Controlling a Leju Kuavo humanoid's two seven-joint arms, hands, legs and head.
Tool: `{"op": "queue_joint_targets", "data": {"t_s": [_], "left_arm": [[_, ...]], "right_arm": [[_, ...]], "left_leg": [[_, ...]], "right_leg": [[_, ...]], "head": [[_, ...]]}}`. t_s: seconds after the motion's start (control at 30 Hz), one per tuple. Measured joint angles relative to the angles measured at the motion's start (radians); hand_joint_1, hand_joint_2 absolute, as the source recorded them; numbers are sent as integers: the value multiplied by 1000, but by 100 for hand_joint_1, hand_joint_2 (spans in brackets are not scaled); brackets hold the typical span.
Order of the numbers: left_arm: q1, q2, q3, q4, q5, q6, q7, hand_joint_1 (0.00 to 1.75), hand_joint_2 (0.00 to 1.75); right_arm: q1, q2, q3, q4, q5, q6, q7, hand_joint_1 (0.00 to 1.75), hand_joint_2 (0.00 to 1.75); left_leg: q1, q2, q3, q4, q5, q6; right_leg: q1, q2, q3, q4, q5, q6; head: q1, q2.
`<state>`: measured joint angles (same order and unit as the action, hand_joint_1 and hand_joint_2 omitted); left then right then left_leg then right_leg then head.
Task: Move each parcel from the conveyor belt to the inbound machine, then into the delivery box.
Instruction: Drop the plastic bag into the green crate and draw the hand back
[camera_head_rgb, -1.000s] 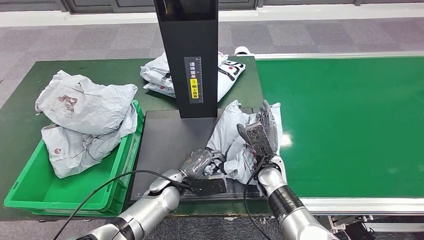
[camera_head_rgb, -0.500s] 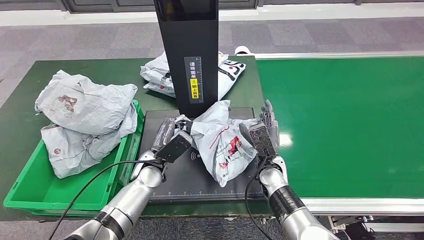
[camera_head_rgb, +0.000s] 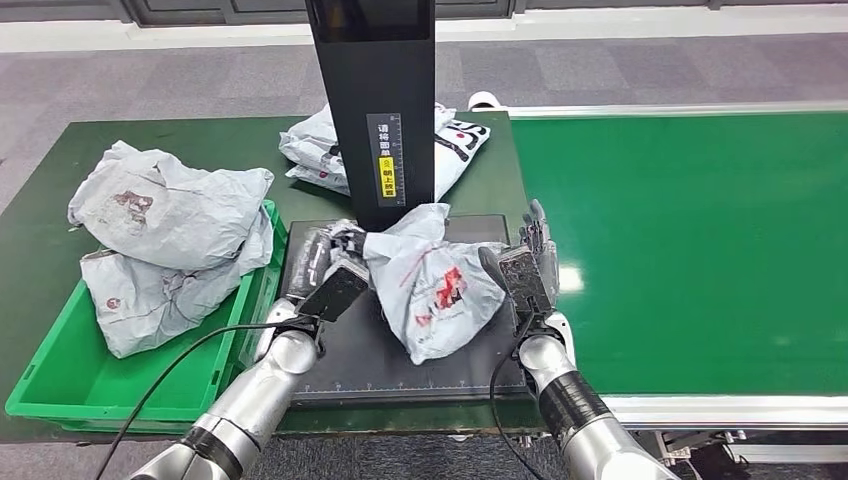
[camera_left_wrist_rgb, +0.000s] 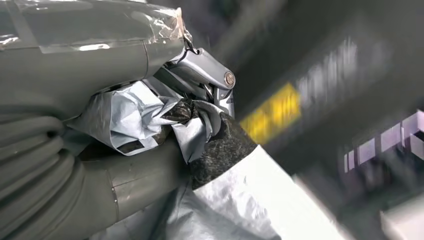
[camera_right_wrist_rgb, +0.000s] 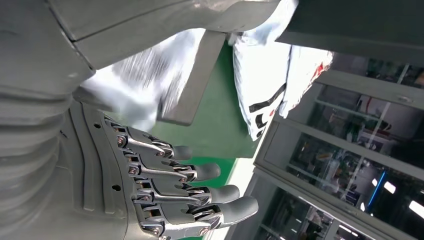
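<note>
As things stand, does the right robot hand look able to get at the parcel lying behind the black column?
Probably not directly. The right robot hand is open beside the parcel that the left robot hand grips over the scanner plate, and the black column stands partly in front of the far parcel.

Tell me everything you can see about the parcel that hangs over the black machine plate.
The parcel is a crumpled grey-white plastic mailer bag with red and dark print on its upper face. It hangs tilted over the black plate of the inbound machine, its top near the upright column. The left robot hand grips a bunched corner. The right robot hand stands open beside it; whether they touch is unclear.
</note>
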<state>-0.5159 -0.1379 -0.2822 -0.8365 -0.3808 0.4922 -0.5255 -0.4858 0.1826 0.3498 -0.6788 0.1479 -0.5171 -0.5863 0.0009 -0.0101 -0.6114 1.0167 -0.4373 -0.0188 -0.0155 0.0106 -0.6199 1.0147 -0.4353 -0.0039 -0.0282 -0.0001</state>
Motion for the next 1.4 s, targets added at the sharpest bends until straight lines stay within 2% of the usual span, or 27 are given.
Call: {"op": "queue_joint_targets", "data": {"t_s": [0.1, 0.23, 0.33, 0.43, 0.6, 0.73, 1.07, 1.2, 1.27, 1.4], "left_arm": [[11, 49, 41, -94, -21, 101, 38, 175, 175], [40, 149, 127, -233, -118, 182, 102, 175, 175], [47, 246, 203, -309, -178, 197, 131, 175, 175], [43, 346, 290, -346, -157, 197, 125, 175, 175], [19, 463, 384, -338, -89, 192, 73, 175, 175], [5, 494, 398, -321, -67, 193, 45, 175, 175], [3, 495, 394, -262, -94, 187, 60, 171, 175], [-24, 513, 359, -168, -210, 73, 168, 2, 175], [-36, 523, 342, -111, -257, 33, 198, 0, 175], [-39, 525, 338, -95, -270, 30, 202, 0, 175]], "right_arm": [[0, -2, 0, 0, -4, -4, 0, 0, 175], [0, -11, 0, 0, -12, -18, -4, 0, 175], [5, -25, 0, -1, -20, -35, -12, 0, 175], [28, -41, -1, -10, -24, -47, -12, 0, 175], [67, -56, -26, -27, -35, -57, -15, 0, 175], [86, -57, -48, -28, -39, -67, -26, 0, 175], [110, -55, -91, -28, -41, -65, -39, 0, 175], [113, -55, -103, -28, -27, -56, -37, 0, 175], [113, -55, -105, -28, -18, -52, -34, 0, 175], [113, -55, -105, -28, -15, -50, -34, 0, 175]], "left_leg": [[0, 2, 0, 0, 0, 0], [2, 3, 0, -1, 0, -1], [3, 4, 0, -1, 0, -2], [3, 6, 0, -1, 0, -3], [3, 6, 0, -1, -1, -3], [3, 5, 0, -1, -1, -3], [3, 6, 0, 0, -1, -4], [3, 5, 0, 0, -1, -4], [3, 6, 0, 0, -1, -4], [3, 7, 0, -1, -1, -4]], "right_leg": [[1, 2, -1, 0, 0, 0], [3, 4, -1, 1, 0, -1], [4, 5, -1, 1, 0, -2], [4, 7, -3, 1, 0, -4], [5, 7, -3, 1, -1, -5], [4, 6, -3, 1, -1, -5], [4, 6, -3, 1, -1, -5], [4, 6, -3, 1, -1, -5], [4, 6, -3, 1, 0, -6], [5, 7, -3, 1, 0, -6]], "head": [[0, 0], [0, 0], [0, 0], [0, 0], [0, 0], [0, 0], [0, 0], [0, 0], [0, 0], [0, 0]]}}
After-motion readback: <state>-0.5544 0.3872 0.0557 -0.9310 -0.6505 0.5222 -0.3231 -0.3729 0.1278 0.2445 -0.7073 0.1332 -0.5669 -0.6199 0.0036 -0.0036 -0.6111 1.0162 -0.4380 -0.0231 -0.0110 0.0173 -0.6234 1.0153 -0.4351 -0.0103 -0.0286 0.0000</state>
